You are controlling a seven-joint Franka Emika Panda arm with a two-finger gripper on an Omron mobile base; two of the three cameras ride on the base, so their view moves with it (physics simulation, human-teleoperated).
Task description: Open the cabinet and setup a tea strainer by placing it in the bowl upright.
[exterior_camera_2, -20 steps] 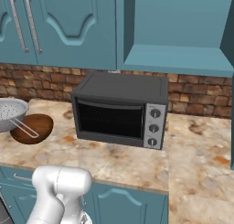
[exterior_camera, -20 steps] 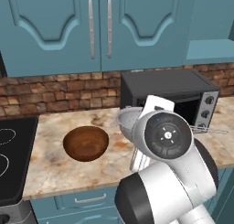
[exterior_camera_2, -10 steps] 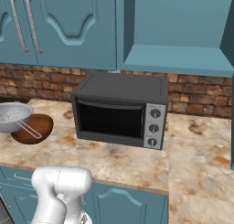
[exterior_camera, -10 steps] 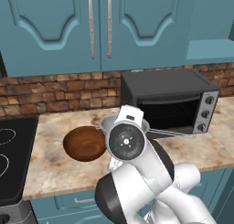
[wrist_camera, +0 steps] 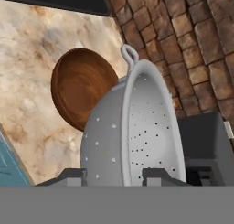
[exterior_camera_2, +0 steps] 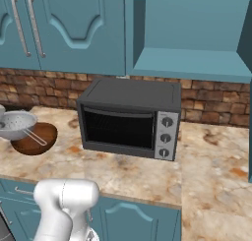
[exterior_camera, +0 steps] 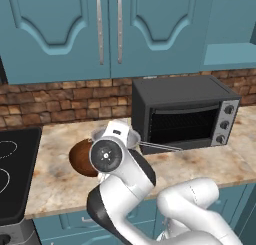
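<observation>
Well above the bowl (exterior_camera_2: 33, 139), the tea strainer (exterior_camera_2: 17, 125) hangs in the gripper (wrist_camera: 113, 175), pinched at its rim (mouth up), bowl directly beneath.

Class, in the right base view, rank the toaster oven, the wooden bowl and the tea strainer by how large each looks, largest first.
1. toaster oven: clearly largest.
2. wooden bowl and tea strainer: too alike to rank; the strainer hides part of the bowl and the picture's left edge cuts the strainer off.

Bowl (exterior_camera: 80, 160) was partly hidden behind the arm; tea strainer (exterior_camera_2: 17, 125) was cut by the left edge; its lower part lay below the hand view's edge.
</observation>
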